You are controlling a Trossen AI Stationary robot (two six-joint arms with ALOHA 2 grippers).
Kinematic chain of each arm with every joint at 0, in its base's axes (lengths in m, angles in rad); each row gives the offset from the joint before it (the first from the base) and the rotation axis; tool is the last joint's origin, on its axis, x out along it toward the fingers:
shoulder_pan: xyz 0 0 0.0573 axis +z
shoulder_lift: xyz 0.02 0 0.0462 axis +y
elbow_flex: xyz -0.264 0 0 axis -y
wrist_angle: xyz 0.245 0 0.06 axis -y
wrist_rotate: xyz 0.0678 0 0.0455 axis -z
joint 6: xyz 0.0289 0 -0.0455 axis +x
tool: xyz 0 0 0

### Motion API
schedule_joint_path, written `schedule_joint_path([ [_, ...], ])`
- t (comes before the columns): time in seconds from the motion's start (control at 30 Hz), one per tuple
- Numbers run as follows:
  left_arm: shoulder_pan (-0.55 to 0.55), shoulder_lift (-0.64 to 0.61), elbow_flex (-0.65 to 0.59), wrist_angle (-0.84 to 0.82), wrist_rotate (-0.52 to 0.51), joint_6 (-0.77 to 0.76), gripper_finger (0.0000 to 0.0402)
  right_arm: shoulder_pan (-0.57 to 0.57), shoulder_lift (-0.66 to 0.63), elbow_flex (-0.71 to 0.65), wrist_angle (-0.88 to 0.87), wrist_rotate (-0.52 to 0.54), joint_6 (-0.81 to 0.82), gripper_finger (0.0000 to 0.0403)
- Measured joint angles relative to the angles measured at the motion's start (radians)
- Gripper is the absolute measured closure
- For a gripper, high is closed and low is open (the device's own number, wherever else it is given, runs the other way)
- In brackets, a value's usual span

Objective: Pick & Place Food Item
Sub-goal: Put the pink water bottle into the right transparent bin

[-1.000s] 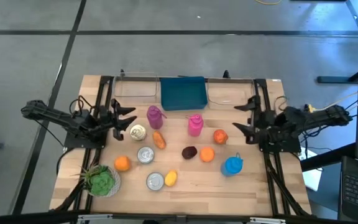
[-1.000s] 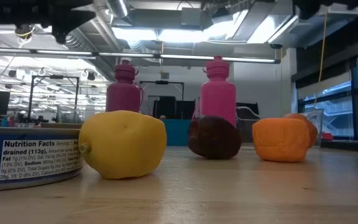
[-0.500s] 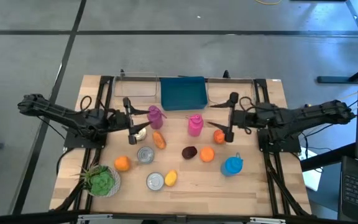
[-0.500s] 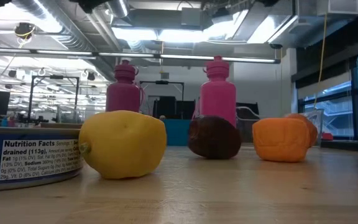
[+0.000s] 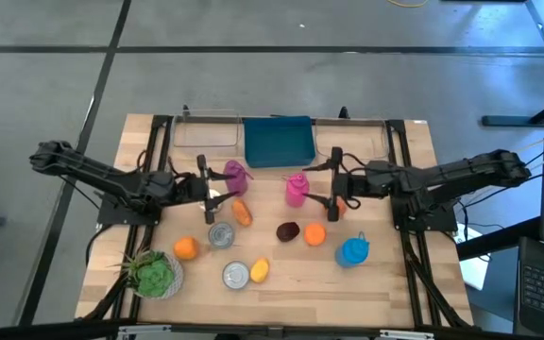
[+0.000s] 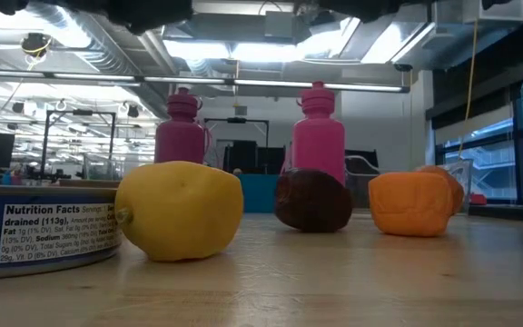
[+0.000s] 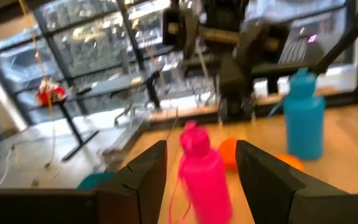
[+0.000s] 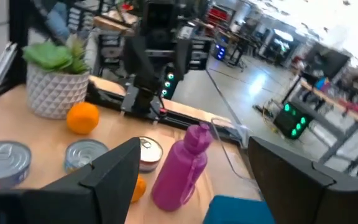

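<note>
Both grippers hung above the table [image 5: 385, 283] with fingers spread and nothing between them: the left gripper [image 5: 206, 188] at about 10 o'clock from the table's middle, just beside the purple bottle [image 5: 235, 176], the right gripper [image 5: 332, 183] at about 2 o'clock, just beside the pink bottle [image 5: 297, 188]. Among the food, 1 dark plum [image 5: 288, 230] lay near the middle with an orange [image 5: 314, 233] just at its 3 o'clock, and the blue bin [image 5: 278, 140] sat at 12 o'clock.
</note>
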Motion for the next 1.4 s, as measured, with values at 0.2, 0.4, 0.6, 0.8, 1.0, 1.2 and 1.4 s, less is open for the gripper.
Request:
schedule_joint_path([
  [0.2, 0.0, -0.001, -0.009, -0.044, -0.042, -0.031, 0.0215, -0.076, -0.002, -0.031, -0.002, -0.052, 0.109, 0.0108],
  [0.4, 0.021, -0.048, -0.058, -0.045, -0.079, -0.032, 0.0215, -0.138, -0.002, -0.092, 0.046, -0.153, 0.211, 0.0108],
  [0.6, 0.08, -0.173, -0.13, -0.048, -0.007, -0.088, 0.0215, -0.146, -0.002, -0.176, 0.167, -0.161, 0.236, 0.0108],
  [0.8, 0.131, -0.254, -0.185, -0.045, 0.118, -0.149, 0.0215, -0.146, 0.006, -0.235, 0.246, -0.151, 0.278, 0.0108],
  [1.0, 0.182, -0.264, -0.208, -0.047, 0.13, -0.171, 0.0217, -0.146, 0.101, -0.27, 0.369, -0.141, 0.312, 0.0108],
  [1.2, 0.2, -0.262, -0.208, -0.046, 0.184, -0.183, 0.0217, -0.157, 0.197, -0.27, 0.484, -0.136, 0.312, 0.0108],
  [1.4, 0.2, -0.262, -0.208, -0.047, 0.187, -0.19, 0.0216, -0.195, 0.232, -0.27, 0.485, -0.154, 0.322, 0.0108],
])
